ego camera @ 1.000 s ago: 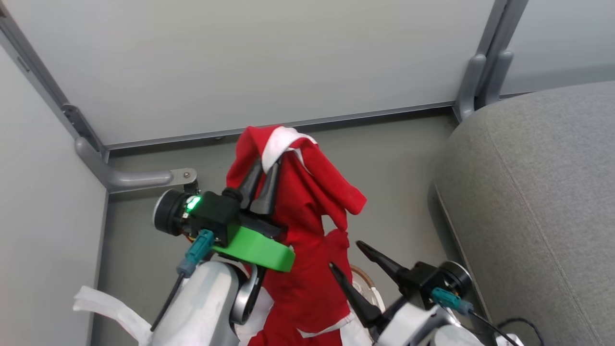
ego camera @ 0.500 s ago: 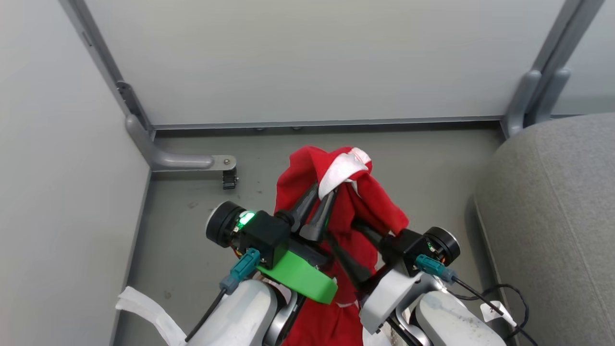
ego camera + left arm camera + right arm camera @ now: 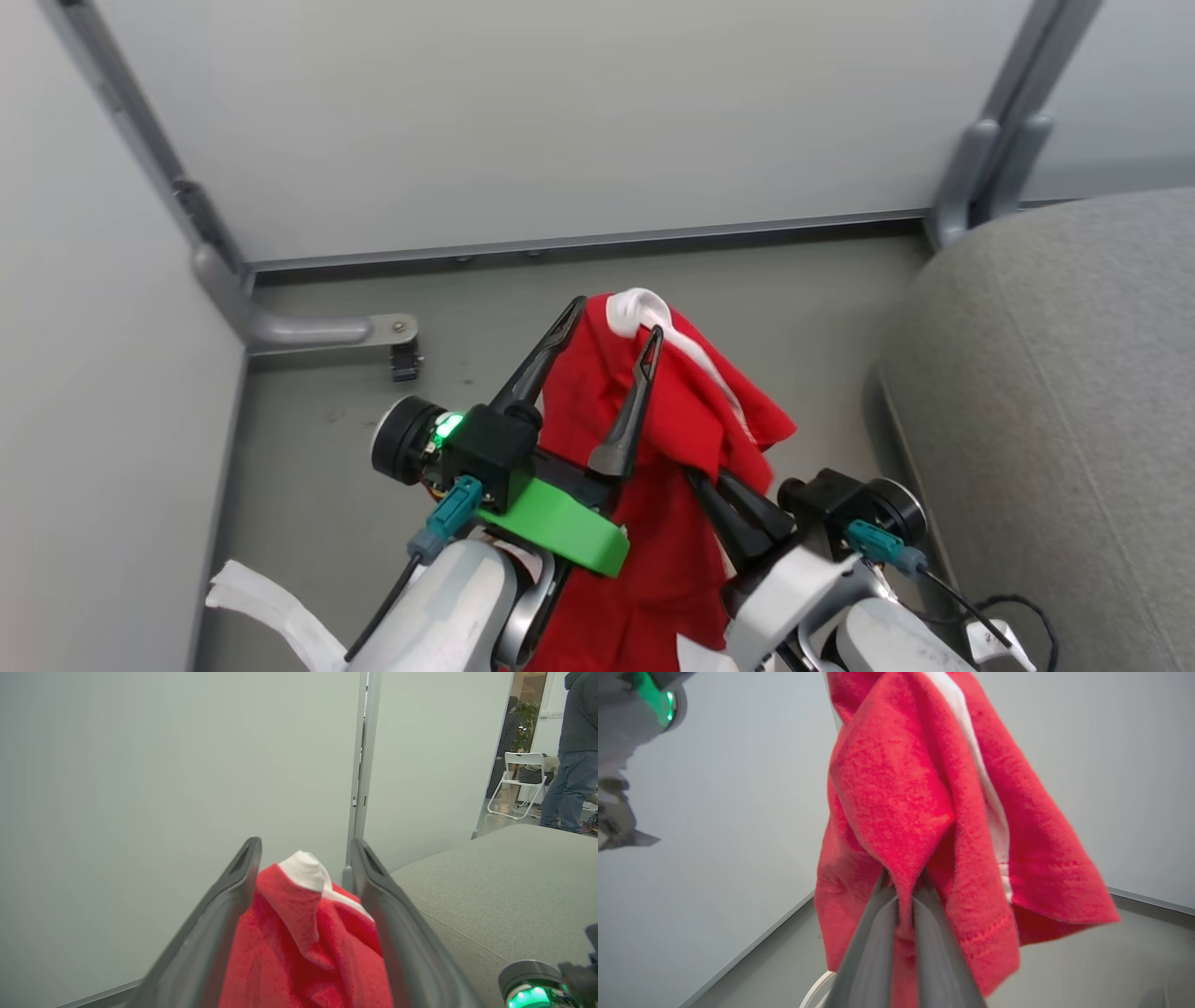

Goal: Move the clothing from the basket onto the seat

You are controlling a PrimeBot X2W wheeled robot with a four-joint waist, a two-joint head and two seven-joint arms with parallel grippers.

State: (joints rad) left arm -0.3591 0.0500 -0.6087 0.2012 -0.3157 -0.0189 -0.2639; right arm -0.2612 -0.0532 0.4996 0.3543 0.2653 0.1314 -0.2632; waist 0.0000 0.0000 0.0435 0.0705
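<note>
Clothing (image 3: 672, 420) gripped by right gripper (image 3: 702, 481); left gripper (image 3: 613, 319) spread wide.

The right gripper's two fingers are pressed together on a pinched fold of the red garment, which rises above its fingertips and drapes down on both sides of them. The left gripper stands with its fingers far apart. The garment's white-trimmed peak sits in the gap between them, close to the finger nearer the right gripper. The lower part of the cloth runs down between the two forearms and out of view. The seat (image 3: 1046, 373) lies to the right of the right gripper, apart from the cloth.
</note>
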